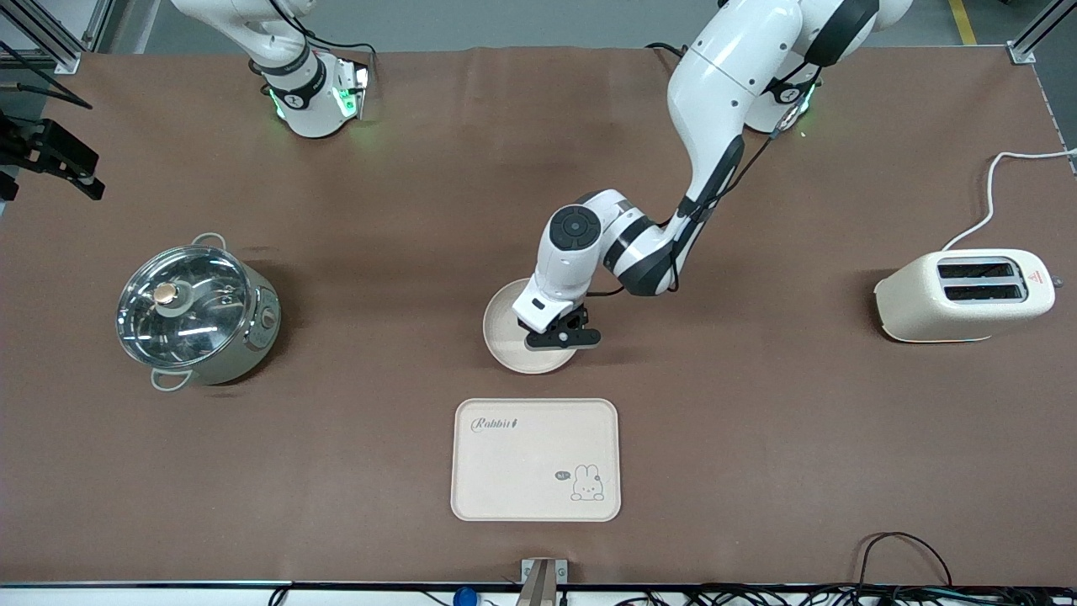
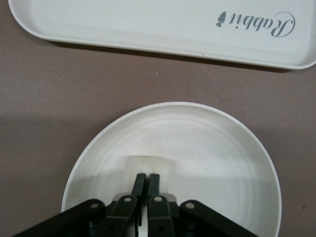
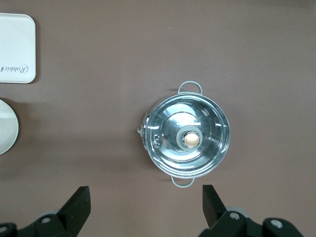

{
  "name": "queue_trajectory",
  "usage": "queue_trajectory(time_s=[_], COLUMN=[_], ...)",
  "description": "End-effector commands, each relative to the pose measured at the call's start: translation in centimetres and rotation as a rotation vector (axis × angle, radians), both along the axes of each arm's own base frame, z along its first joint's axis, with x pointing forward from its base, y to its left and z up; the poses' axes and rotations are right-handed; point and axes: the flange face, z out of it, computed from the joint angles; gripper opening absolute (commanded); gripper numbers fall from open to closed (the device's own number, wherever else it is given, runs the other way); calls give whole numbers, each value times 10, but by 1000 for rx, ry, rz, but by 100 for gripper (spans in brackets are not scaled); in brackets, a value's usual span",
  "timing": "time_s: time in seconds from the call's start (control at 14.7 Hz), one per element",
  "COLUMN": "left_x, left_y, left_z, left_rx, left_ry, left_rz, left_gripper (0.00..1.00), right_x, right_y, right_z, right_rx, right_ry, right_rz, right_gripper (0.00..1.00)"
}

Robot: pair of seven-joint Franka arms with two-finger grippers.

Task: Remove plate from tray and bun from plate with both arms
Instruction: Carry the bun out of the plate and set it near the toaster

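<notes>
Nearest the front camera: cream rectangular plastic tray [image 1: 536, 459] with rounded corners, "Rabbit" script and bunny drawing, bare, flat on the brown desk [image 1: 757, 438]. Just past it, apart from its rim: round cream-white shallow plate [image 1: 509, 337] with raised rim, resting on the desk, off the tray.

Left claw [image 2: 146, 183] down inside the plate, fingers [image 2: 139, 185] pressed together, a thin pale sliver between them. Directly below and ahead of the fingertips in the left wrist view: small pale cream lump with rounded edges, the bun [image 2: 146, 163], sitting on the plate floor near the plate's middle, toward the tray from the claw. No marked long axis; roughly cubic, matte, nearly the plate's own colour. Whether pinched or merely touched at its top: cannot tell, mostly hidden by the fingers.

Right claw [image 3: 146, 203] spread wide, empty, high over the desk above the steel pot with glass lid [image 3: 187, 139]; right arm waiting, well apart from plate and bun.

Judgement: left arm clearly the nearer; plate removal done, bun lift straight up from the plate the remaining move.
</notes>
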Motion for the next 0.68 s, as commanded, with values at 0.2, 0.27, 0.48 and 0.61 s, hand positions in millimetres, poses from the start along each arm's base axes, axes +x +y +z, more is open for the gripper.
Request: queue_trajectory(time_s=[0.2, 0.27, 0.48, 0.61], left_x=[37, 49, 83, 102], left_y=[44, 65, 141, 201], left_z=[63, 83, 134, 129], left_rx=[83, 118, 183, 202], left_ry=[4, 24, 54, 77], left_rz=[-29, -63, -175, -225], left_gripper=[0, 0, 0, 0], right_x=[7, 8, 9, 9], right_y=[-2, -2, -3, -3], right_z=[-2, -6, -6, -11], right_rx=[9, 25, 27, 27], right_ry=[2, 10, 10, 19], right_rz=[-3, -3, -6, -6], right_gripper=[100, 100, 100, 100])
